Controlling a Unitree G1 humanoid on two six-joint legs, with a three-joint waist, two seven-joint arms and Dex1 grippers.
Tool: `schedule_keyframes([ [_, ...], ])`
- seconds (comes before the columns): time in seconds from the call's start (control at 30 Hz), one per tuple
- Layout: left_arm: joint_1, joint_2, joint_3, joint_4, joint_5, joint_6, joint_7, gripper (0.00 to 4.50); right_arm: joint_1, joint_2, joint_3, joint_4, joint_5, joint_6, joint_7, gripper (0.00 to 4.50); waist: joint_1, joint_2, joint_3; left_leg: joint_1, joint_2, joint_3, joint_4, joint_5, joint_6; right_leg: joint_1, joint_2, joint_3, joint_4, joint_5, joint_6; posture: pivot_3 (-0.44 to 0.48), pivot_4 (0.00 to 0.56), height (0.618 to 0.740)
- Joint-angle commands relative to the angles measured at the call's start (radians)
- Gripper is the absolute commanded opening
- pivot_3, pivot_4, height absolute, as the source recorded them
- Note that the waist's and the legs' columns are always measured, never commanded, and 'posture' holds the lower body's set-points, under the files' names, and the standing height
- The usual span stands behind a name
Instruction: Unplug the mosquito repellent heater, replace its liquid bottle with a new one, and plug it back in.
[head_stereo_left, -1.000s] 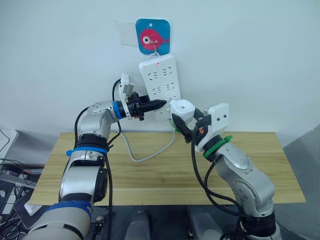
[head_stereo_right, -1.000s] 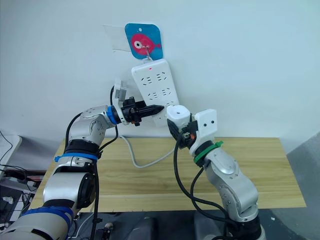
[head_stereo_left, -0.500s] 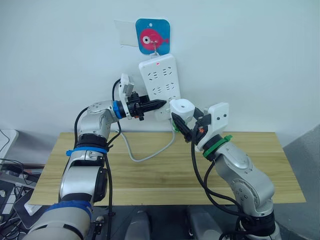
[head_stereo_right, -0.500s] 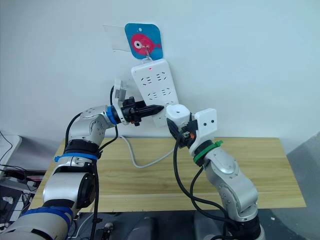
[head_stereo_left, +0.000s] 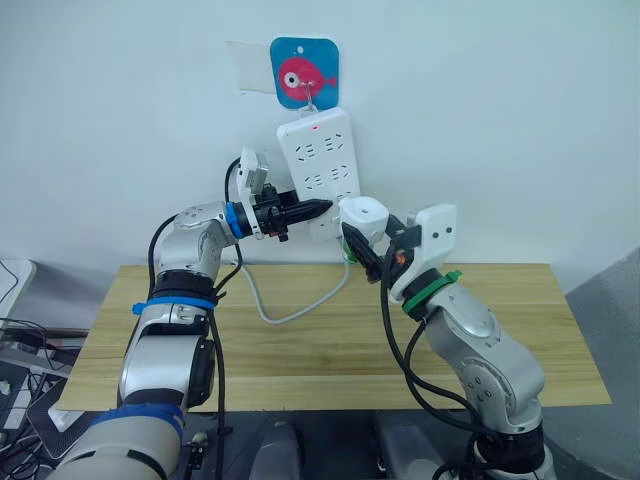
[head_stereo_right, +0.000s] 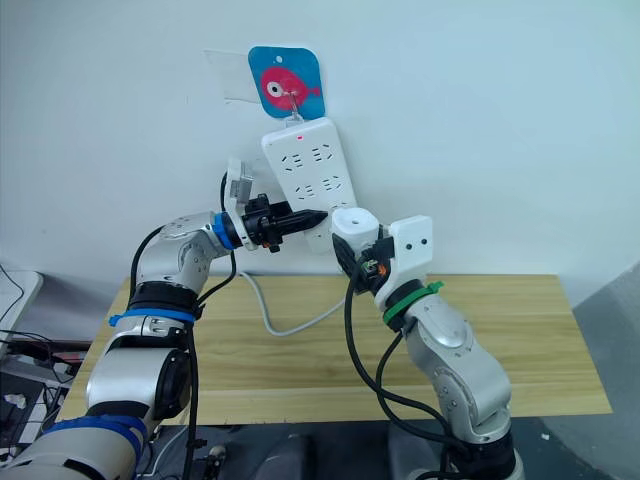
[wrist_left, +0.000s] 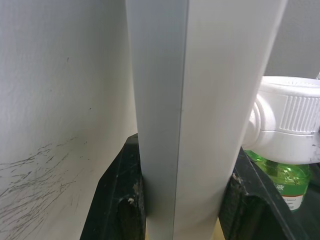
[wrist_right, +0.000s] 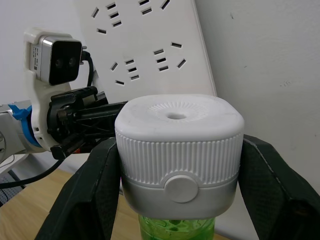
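The right gripper (wrist_right: 177, 165) is closed on the heater (wrist_right: 178, 145), its black fingers (wrist_right: 87, 190) pressing the ribbed white sides, and holds it upright just beside the lower edge of the power strip (head_stereo_left: 322, 170). A green bottle (wrist_right: 176, 228) hangs under the heater; in the left wrist view it carries a white label with dark print too small to read. The left gripper (head_stereo_left: 318, 208) clamps the strip's lower edge from the side (one finger (wrist_left: 117, 200) on each face). The strip hangs tilted on the wall from a hook on a blue sticker (head_stereo_left: 304, 72) showing a pink fish. Its cord (head_stereo_left: 290, 305) drops onto the table (head_stereo_left: 300, 350).
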Motion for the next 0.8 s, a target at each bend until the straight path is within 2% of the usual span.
schedule_keyframes([
  [0.03,0.007,-0.007,-0.001,-0.041,-0.018,0.010,-0.015,1.32,-0.033,0.015,-0.019,-0.036,-0.009,-0.009,-0.024,2.91,0.000,0.000,0.000,0.000,0.000,0.000,0.000,0.000,0.000,0.000,0.000,0.000,0.000,0.000,0.000,-0.106,0.203,0.740],
  [0.33,0.016,-0.009,0.002,-0.055,-0.020,0.015,-0.013,1.32,-0.059,0.013,-0.003,-0.005,-0.033,-0.006,-0.041,2.91,0.000,0.000,0.000,0.000,0.000,0.000,0.000,0.000,0.000,0.000,0.000,0.000,0.000,0.000,0.000,-0.098,0.202,0.740],
  [0.8,0.057,-0.040,0.026,-0.146,-0.058,0.081,0.044,1.32,-0.139,0.032,0.127,0.142,-0.193,-0.079,-0.036,2.91,-0.006,0.000,0.000,0.002,0.001,0.001,0.000,0.000,0.000,0.000,0.001,0.001,0.002,0.000,0.000,-0.075,0.201,0.740],
])
